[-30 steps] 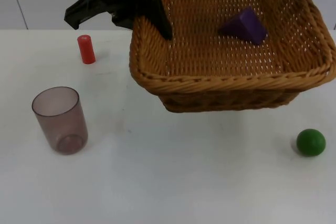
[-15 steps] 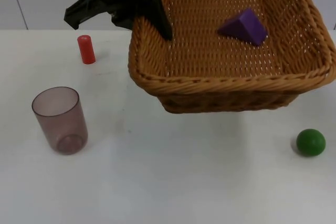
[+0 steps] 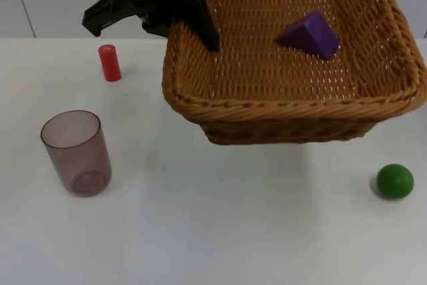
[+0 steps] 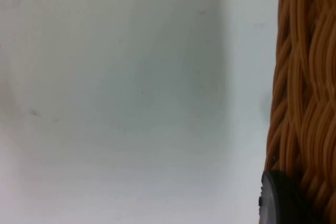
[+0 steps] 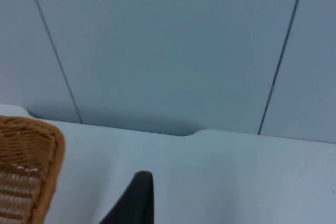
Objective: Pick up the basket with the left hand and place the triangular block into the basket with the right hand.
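The woven wicker basket (image 3: 287, 108) hangs tilted above the table at the back right of the top view. My left gripper (image 3: 195, 28) is shut on its left rim, and that rim (image 4: 304, 93) also appears close up in the left wrist view beside a black fingertip (image 4: 278, 200). A purple triangular block (image 3: 311, 33) lies inside the basket towards its far side. My right gripper (image 5: 137, 198) is back near the grey partition wall, apart from the basket, with a corner of the basket (image 5: 26, 166) beside it.
A red cylinder (image 3: 109, 63) stands at the back left. A translucent brown cup (image 3: 75, 153) stands upright at the left. A green ball (image 3: 395, 181) rests at the right, in front of the basket. The partition wall (image 5: 173, 51) closes the far side.
The basket has shifted very slightly left and its front rim has dipped a little. The purple block stays inside it. My right gripper has moved up and sideways; nothing else has moved.
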`<state>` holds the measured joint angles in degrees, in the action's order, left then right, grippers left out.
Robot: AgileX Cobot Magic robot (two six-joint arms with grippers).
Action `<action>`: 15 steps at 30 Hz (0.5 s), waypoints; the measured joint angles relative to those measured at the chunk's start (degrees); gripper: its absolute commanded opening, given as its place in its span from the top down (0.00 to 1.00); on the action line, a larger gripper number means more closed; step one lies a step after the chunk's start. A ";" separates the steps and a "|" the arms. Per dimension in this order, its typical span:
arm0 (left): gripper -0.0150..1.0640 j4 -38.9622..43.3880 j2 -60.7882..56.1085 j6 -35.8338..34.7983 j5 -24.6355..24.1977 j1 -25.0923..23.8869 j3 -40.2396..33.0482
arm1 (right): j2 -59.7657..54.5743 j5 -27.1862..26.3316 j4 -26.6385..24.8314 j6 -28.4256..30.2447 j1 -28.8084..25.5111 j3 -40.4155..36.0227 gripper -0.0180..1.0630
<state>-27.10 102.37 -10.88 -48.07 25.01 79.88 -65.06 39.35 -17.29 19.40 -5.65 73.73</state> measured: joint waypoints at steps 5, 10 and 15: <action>0.99 -0.26 1.56 0.11 -0.11 0.00 0.00 | 0.27 0.36 7.36 -6.20 3.53 -0.13 0.01; 0.99 -0.36 2.93 0.11 0.60 0.00 0.00 | 0.27 0.36 14.24 -12.88 6.37 -0.13 0.01; 0.99 -0.03 4.76 0.11 2.71 0.00 0.00 | 0.27 0.44 15.30 -13.80 8.46 -0.13 0.01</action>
<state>-27.13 107.13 -10.77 -45.35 25.01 79.88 -64.79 39.79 -1.99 5.60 2.82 73.60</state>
